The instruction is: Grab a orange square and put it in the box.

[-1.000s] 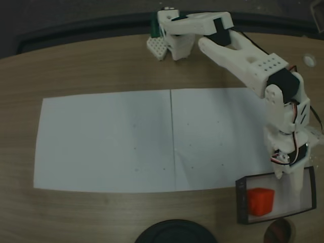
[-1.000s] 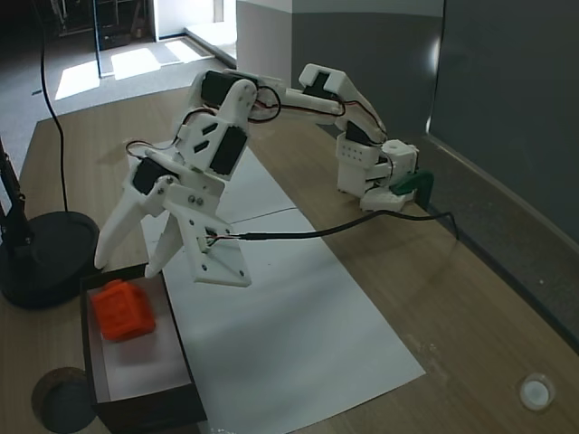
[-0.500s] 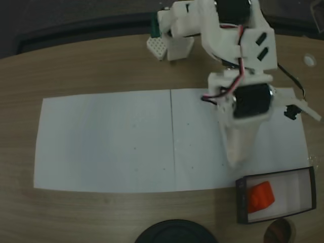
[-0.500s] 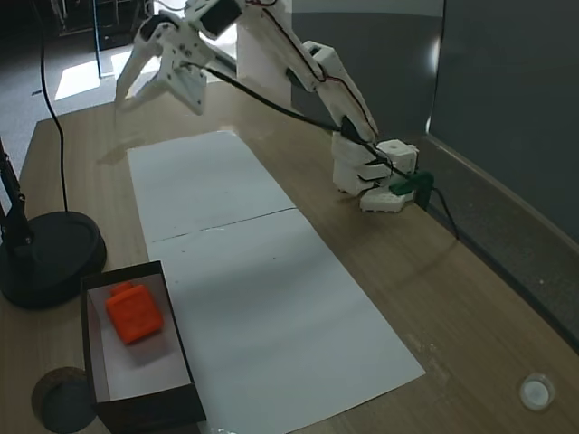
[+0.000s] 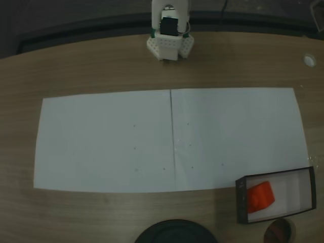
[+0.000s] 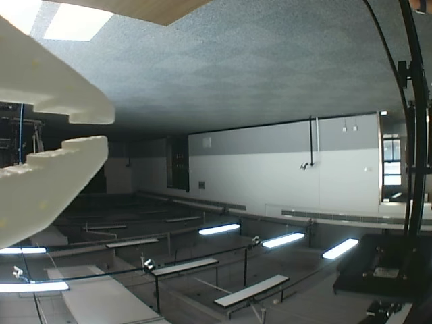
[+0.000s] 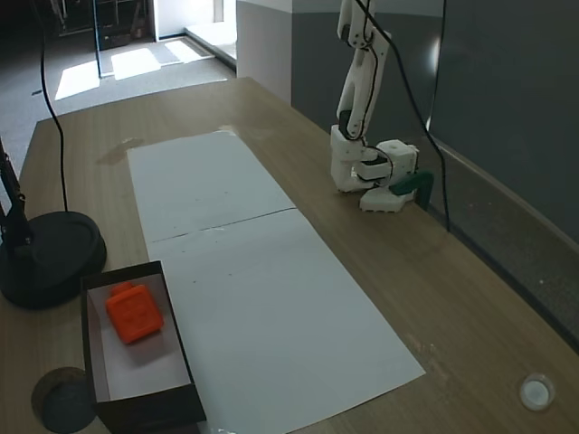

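The orange square (image 5: pixel 260 196) (image 7: pixel 134 313) lies inside the box (image 5: pixel 276 173) (image 7: pixel 145 411), on its white floor toward the left end in the top-down fixed view. Nothing touches it. The arm (image 7: pixel 360 63) stands upright over its base (image 5: pixel 169 43) at the far table edge, well away from the box. In the wrist view my gripper (image 6: pixel 108 129) points level across the room. Its two white fingers (image 6: pixel 54 88) sit at the left edge, shut with nothing between them.
Two white paper sheets (image 5: pixel 126 142) cover the middle of the wooden table. A round black disc (image 5: pixel 174 233) (image 7: pixel 45 258) and a small dark round object (image 5: pixel 278 232) (image 7: pixel 61 398) sit beside the box. A small white cap (image 5: pixel 309 59) (image 7: pixel 536 392) lies apart.
The arm lifted from over the box and swung back to stand upright above its base. The orange square stayed in the box, shifting slightly after release.
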